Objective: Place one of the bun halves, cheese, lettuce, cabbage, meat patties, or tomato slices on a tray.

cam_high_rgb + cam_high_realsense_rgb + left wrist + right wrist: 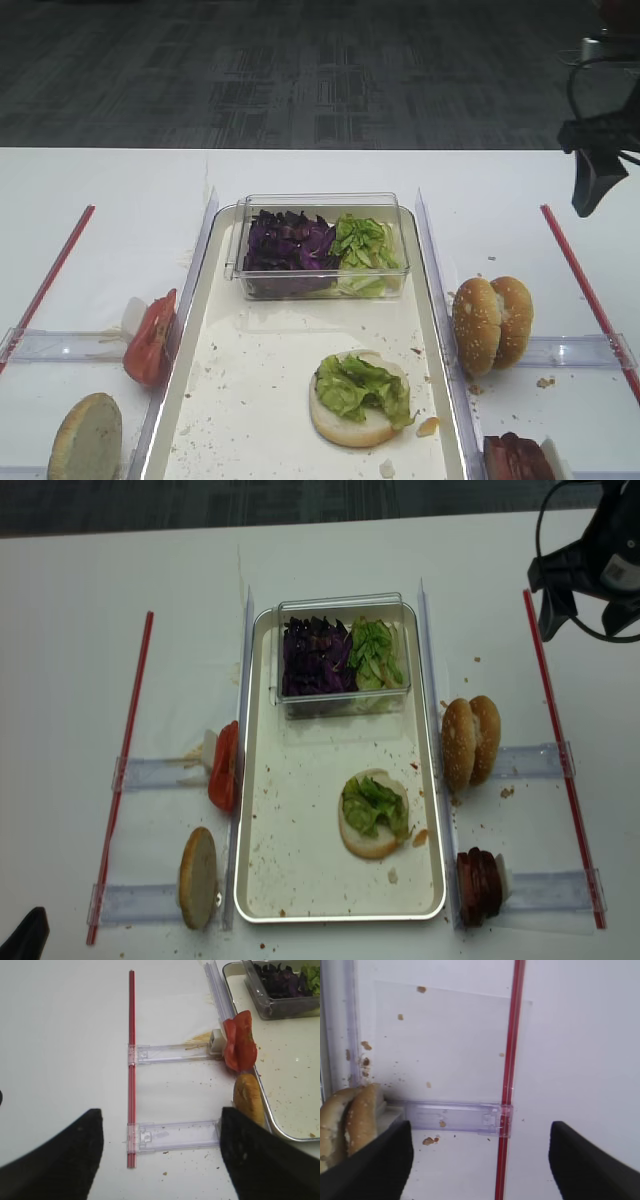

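Tray (205,330) shiny metal, crumb-speckled | lettuce (362,386) ruffled on bun | right end effector (480,1160) wide open, empty

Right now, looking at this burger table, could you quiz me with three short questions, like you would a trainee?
1. True or false: the bun half on the tray already has lettuce on it.
2. What shares the clear tub with the green leaves? A) tomato slices B) purple cabbage C) meat patties
3. Fill in: the right gripper hangs over the table with its jaws ____.

Key: 1 true. 2 B, the cabbage. 3 open; it holds nothing.
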